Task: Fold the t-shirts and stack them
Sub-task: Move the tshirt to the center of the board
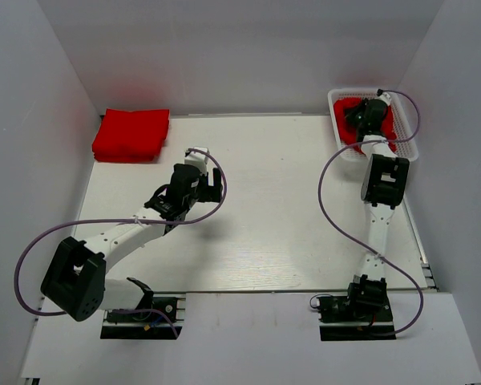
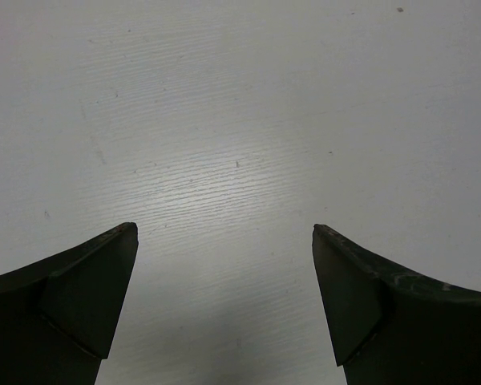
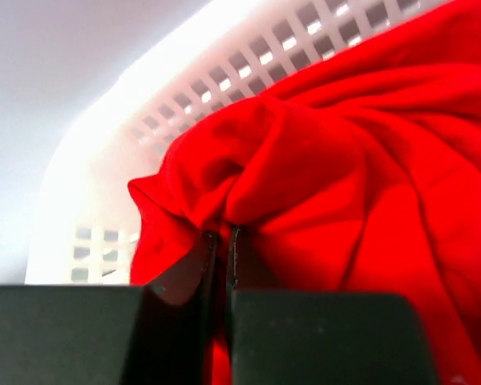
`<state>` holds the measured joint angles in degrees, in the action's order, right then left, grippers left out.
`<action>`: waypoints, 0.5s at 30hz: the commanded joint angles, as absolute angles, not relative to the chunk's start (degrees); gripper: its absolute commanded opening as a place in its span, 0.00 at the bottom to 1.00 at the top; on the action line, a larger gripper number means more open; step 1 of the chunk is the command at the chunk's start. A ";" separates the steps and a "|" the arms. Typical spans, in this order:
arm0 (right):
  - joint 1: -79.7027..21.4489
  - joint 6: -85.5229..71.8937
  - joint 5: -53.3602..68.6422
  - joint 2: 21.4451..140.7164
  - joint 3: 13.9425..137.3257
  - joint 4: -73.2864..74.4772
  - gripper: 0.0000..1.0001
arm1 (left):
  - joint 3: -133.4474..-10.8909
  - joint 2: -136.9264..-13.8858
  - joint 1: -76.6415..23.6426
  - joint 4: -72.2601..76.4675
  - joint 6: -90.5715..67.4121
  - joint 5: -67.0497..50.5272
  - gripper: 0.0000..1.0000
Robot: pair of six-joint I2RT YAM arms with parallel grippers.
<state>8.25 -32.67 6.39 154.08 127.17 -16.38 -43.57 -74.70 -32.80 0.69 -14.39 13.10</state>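
A stack of folded red t-shirts point(image 1: 131, 134) lies at the table's far left corner. A crumpled red t-shirt point(image 1: 390, 124) lies in the white mesh basket point(image 1: 337, 108) at the far right. My right gripper point(image 1: 359, 115) reaches into the basket and is shut on a fold of this red t-shirt point(image 3: 321, 160), the cloth pinched between the nearly closed fingers point(image 3: 222, 249). My left gripper point(image 1: 211, 185) is open and empty, hovering over the bare white table point(image 2: 240, 144) left of centre, its fingertips point(image 2: 116, 265) wide apart.
The basket's slotted wall point(image 3: 224, 72) rises just behind the pinched cloth. White walls enclose the table on the left, back and right. A purple cable point(image 1: 337, 216) loops beside each arm.
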 commanded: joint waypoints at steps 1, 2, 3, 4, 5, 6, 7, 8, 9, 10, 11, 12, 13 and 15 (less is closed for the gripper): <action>7.91 -33.05 7.65 148.28 122.28 -22.04 0.00 | -45.53 -73.13 -32.61 1.76 -13.97 13.28 1.00; 8.00 -32.61 7.47 144.62 121.30 -22.58 0.00 | -45.53 -73.13 -32.61 1.24 -13.97 13.27 1.00; 8.09 -32.17 7.30 143.36 120.25 -22.85 0.00 | -45.53 -73.13 -32.61 0.19 -13.97 13.27 1.00; 8.35 -30.25 6.95 142.31 118.93 -22.59 0.00 | -45.53 -72.60 -32.61 -0.43 -13.97 12.58 1.00; 8.44 -29.54 6.77 138.90 118.57 -21.37 0.00 | -46.05 -72.08 -32.61 -0.96 -13.97 12.57 1.00; 8.44 -28.14 6.33 137.91 118.39 -20.66 0.00 | -46.05 -72.07 -32.61 -1.84 -13.97 12.57 1.00; 8.70 -26.12 6.24 136.68 117.95 -19.78 0.00 | -46.05 -71.37 -32.61 -1.85 -14.50 12.57 1.00; 8.70 -25.32 6.33 132.93 117.78 -17.69 0.00 | -46.05 -70.85 -32.61 -2.63 -14.50 12.57 1.00; 8.79 -23.49 6.42 131.59 117.34 -17.14 0.00 | -46.05 -70.06 -32.61 -3.25 -14.50 12.57 1.00; 8.70 -22.68 6.50 130.18 115.59 -16.62 0.00 | -46.05 -70.05 -32.61 -4.47 -15.11 12.57 1.00; 8.61 -19.72 7.03 125.90 115.14 -15.31 0.00 | -46.58 -69.18 -32.61 -5.00 -15.12 11.96 1.00; 8.61 -18.56 7.12 124.47 114.53 -14.60 0.00 | -46.58 -68.30 -32.61 -5.53 -15.12 11.95 1.00; 8.61 -17.59 7.29 123.24 113.39 -13.20 0.00 | -46.58 -67.77 -32.61 -6.49 -15.90 11.95 1.00; 8.61 -14.86 8.87 118.05 111.90 -11.26 0.00 | -46.58 -67.15 -32.61 -7.55 -17.66 11.95 1.00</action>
<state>8.43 -21.21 6.66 127.22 112.60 -10.09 -44.16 -70.04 -32.80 -4.93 -15.57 12.71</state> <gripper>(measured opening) 0.071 0.992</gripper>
